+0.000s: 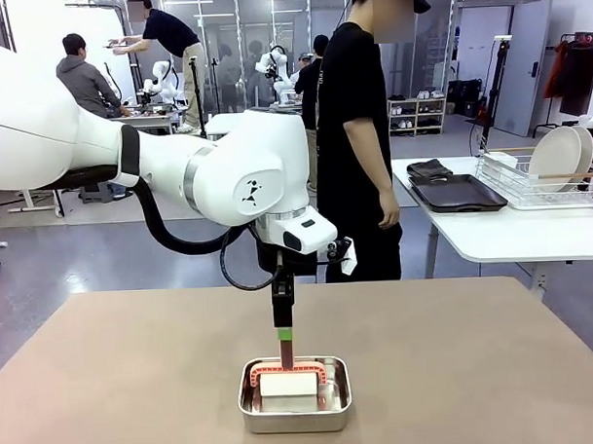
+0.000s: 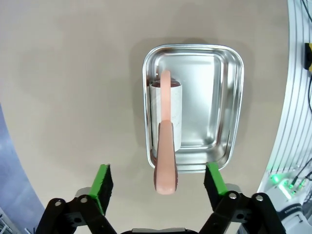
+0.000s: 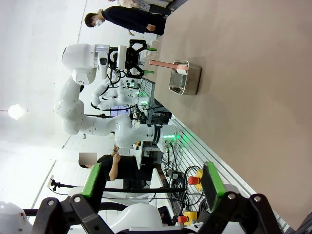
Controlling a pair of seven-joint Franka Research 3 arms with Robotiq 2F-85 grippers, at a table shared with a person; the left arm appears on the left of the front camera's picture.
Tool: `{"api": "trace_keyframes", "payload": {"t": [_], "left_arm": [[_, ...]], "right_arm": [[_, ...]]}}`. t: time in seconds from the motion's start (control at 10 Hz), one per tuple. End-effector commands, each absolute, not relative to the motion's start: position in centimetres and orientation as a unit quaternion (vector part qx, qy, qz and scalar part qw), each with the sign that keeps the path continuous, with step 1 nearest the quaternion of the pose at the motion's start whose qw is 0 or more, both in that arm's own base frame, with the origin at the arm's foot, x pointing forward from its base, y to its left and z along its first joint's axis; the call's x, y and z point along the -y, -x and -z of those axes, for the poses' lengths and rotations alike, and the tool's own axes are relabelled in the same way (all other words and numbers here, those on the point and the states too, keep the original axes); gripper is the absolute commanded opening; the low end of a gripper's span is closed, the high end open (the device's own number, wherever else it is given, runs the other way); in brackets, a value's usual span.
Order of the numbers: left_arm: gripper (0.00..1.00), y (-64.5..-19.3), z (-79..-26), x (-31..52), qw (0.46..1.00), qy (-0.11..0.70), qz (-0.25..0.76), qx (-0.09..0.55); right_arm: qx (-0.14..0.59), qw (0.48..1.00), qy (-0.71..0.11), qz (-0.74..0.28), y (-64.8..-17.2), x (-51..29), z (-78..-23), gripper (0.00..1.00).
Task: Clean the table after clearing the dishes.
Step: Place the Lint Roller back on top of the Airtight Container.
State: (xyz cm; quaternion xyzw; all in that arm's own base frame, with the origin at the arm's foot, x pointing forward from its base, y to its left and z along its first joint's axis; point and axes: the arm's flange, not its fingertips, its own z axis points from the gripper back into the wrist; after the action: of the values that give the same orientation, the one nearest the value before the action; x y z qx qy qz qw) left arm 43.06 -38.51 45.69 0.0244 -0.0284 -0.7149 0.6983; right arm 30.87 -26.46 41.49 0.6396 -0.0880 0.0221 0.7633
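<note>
Near the robot's edge of the plain tan-brown table [image 1: 107,375], a small rectangular steel pan [image 1: 295,409] keeps a pink-handled white roller [image 2: 165,114] parked, handle pointing up. Above it the left gripper [image 2: 158,181] hangs wide, handle between its green pads untouched; the right gripper [image 3: 152,180] gapes empty. Beyond, two white plates [image 1: 562,156] sit racked on the white side table [image 1: 511,229], seemingly cleared.

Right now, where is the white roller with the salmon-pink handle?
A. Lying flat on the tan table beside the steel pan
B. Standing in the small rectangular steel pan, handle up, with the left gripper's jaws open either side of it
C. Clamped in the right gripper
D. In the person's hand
B: the white roller with the salmon-pink handle sits inside the small rectangular steel pan, its handle rising free between the spread green pads of the left gripper.
</note>
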Motion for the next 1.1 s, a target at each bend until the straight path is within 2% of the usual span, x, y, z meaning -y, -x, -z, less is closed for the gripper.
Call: {"api": "trace_keyframes", "payload": {"t": [0.0,0.2,0.3,1.0], "left_arm": [[1.00,-42.3,-46.3,37.9,0.706,-0.015,0.707,0.023],[1.00,-41.8,-46.5,37.4,0.693,0.005,0.720,0.036],[1.00,-42.9,-46.0,38.4,0.702,-0.019,0.711,0.028],[1.00,-42.9,-45.8,38.4,0.701,-0.011,0.713,0.027]], "right_arm": [[0.089,0.764,-0.639,-0.022,-30.7,26.4,-41.8,1.00],[0.089,0.764,-0.639,-0.022,-30.7,26.4,-41.8,1.00],[0.089,0.764,-0.639,-0.022,-30.7,26.4,-41.8,1.00],[0.089,0.764,-0.639,-0.022,-30.7,26.4,-41.8,1.00]]}}
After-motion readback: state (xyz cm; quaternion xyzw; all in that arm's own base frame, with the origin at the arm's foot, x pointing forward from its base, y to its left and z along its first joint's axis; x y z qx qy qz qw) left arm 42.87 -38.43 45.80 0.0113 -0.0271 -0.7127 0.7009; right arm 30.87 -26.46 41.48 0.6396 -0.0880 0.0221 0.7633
